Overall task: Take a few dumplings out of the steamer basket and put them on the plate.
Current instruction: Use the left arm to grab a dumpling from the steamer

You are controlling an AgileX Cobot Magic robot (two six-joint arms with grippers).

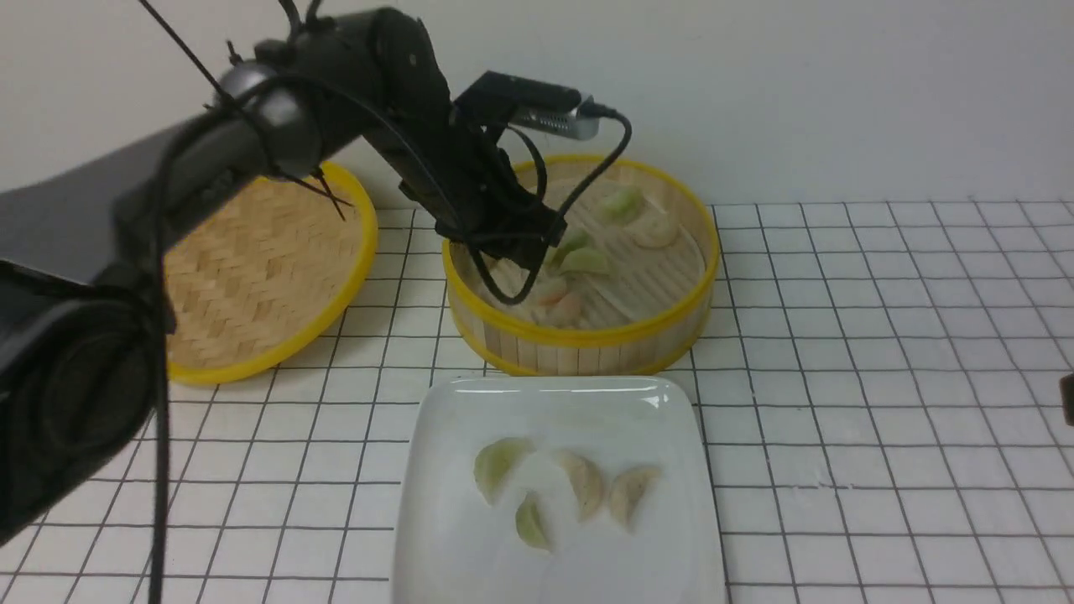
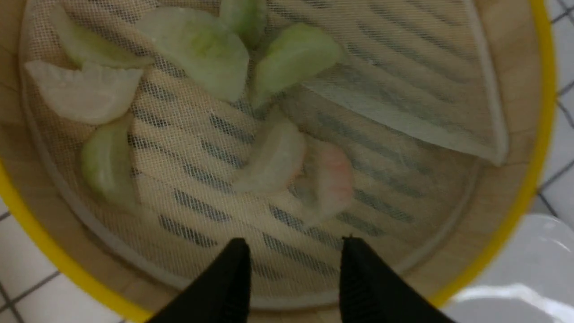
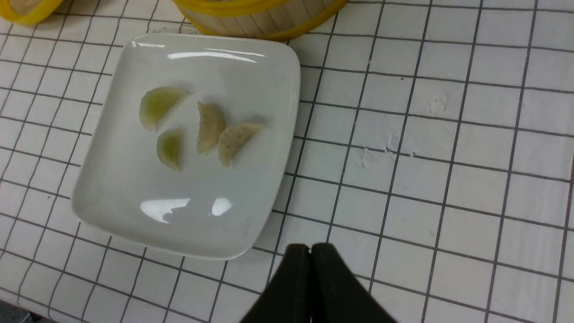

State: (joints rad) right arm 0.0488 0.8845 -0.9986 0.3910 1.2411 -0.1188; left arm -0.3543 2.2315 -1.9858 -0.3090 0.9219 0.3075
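Observation:
The steamer basket [image 1: 587, 342] stands behind the plate [image 1: 587, 407]. Two pinkish dumplings [image 1: 564, 307] lie near its front wall; the left wrist view shows them side by side [image 2: 334, 184], just ahead of my fingers. Green-tinted dumplings [image 2: 202, 49] and a pale one [image 2: 85, 92] lie farther in. My left gripper [image 2: 293, 246] is open and empty, hovering inside the basket [image 2: 515, 202] over its mesh liner. In the front view it [image 1: 524, 260] is over the basket's left part. My right gripper [image 3: 310, 247] is shut and empty above the table, beside the plate [image 3: 188, 215].
The plate holds two green-tinted dumplings [image 3: 157, 105] and two beige speckled ones [image 3: 233, 141]. A shallow woven lid [image 1: 260, 268] lies left of the basket. The table is white with a dark grid [image 1: 881, 335]. A wall runs behind.

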